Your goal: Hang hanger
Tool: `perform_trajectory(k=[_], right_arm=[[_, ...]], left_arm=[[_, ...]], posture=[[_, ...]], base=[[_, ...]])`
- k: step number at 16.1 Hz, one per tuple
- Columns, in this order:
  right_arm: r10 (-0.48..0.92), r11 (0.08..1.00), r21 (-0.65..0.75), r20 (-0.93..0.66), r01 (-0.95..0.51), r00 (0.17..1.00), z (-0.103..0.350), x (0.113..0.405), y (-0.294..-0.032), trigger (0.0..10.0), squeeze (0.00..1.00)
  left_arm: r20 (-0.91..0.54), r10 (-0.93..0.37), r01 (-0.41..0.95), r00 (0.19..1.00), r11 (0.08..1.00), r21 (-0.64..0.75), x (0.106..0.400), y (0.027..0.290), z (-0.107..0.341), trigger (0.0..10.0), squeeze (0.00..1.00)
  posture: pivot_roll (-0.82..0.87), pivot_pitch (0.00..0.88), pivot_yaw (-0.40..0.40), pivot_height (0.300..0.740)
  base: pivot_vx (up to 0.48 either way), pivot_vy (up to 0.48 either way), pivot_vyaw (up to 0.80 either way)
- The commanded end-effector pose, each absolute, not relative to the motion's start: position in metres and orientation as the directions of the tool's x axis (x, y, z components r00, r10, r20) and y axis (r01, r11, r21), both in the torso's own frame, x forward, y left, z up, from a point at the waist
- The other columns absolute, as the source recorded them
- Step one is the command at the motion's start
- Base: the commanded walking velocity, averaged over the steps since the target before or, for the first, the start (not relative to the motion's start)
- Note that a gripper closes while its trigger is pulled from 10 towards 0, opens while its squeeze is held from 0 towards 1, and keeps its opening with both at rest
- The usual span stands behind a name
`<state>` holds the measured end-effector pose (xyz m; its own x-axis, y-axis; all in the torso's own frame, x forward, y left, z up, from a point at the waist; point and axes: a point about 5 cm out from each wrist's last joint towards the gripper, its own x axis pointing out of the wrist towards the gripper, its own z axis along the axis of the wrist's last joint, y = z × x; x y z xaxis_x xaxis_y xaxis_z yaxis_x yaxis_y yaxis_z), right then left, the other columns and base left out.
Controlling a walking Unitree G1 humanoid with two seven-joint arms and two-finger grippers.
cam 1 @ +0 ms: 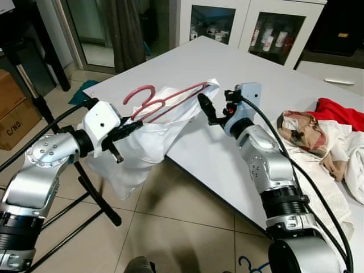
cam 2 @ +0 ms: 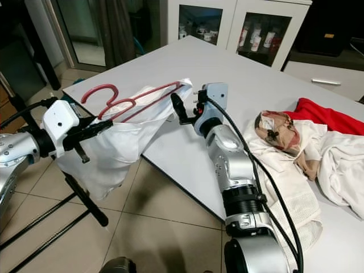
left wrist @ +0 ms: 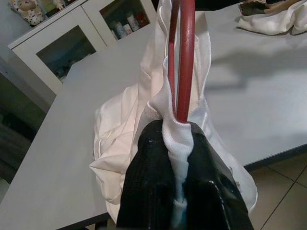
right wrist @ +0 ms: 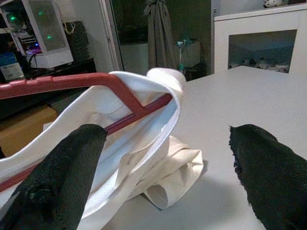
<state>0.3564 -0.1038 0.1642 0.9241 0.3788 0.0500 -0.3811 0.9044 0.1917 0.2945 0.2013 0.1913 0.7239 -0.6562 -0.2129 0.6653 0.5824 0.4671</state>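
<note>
A red hanger carries a white garment and is held in the air off the near-left corner of the white table. My left gripper is shut on the hanger's near shoulder end through the cloth; in the left wrist view its fingers pinch white fabric with the red hanger rising out of it. The hanger's hook points away from the table. My right gripper is open just beside the hanger's far shoulder, touching nothing.
A pile of clothes, red, beige and white, lies on the table's right side. A black stand's legs cross the tiled floor under my left arm. A cardboard box sits far left; a white glass-door cabinet stands behind the table.
</note>
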Motion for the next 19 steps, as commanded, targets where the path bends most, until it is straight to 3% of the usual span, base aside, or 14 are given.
perform_trajectory(k=[1,15,16,17,18,19], right_arm=[[0.367,0.907,0.201,0.059,-0.371,0.928,0.167,0.358,-0.107,10.0,0.0],[0.367,0.907,0.201,0.059,-0.371,0.928,0.167,0.358,-0.107,10.0,0.0],[0.38,0.902,0.205,0.038,-0.379,0.924,0.163,0.363,-0.099,0.0,0.0],[0.402,0.896,0.199,0.014,-0.397,0.915,0.158,0.366,-0.088,0.0,0.0],[0.403,0.898,0.194,0.0,-0.396,0.915,0.156,0.367,-0.086,4.3,0.0],[0.398,0.901,0.191,-0.008,-0.39,0.917,0.156,0.368,-0.085,10.0,0.0]], left_arm=[[-0.192,-0.669,0.66,0.718,0.568,0.492,0.294,0.199,0.199,0.0,0.0],[-0.192,-0.669,0.66,0.718,0.568,0.492,0.294,0.199,0.199,0.0,0.0],[-0.191,-0.673,0.663,0.715,0.564,0.493,0.295,0.197,0.2,0.0,0.0],[-0.189,-0.679,0.666,0.709,0.558,0.496,0.296,0.195,0.201,0.0,0.0],[-0.188,-0.681,0.667,0.707,0.556,0.497,0.296,0.194,0.201,0.0,0.0],[-0.188,-0.682,0.668,0.707,0.555,0.497,0.296,0.194,0.201,0.0,0.0]], posture=[[0.1,0.0,-0.007,0.74],[0.1,0.0,-0.007,0.74],[0.1,0.0,0.0,0.74],[0.1,0.0,0.001,0.74],[0.1,0.0,0.001,0.74],[0.1,0.0,0.001,0.74]], base=[[0.0,0.0,0.0],[0.0,0.0,0.0],[0.0,0.0,0.0],[0.0,0.0,0.0],[0.0,0.0,0.0],[0.0,0.0,0.0]])
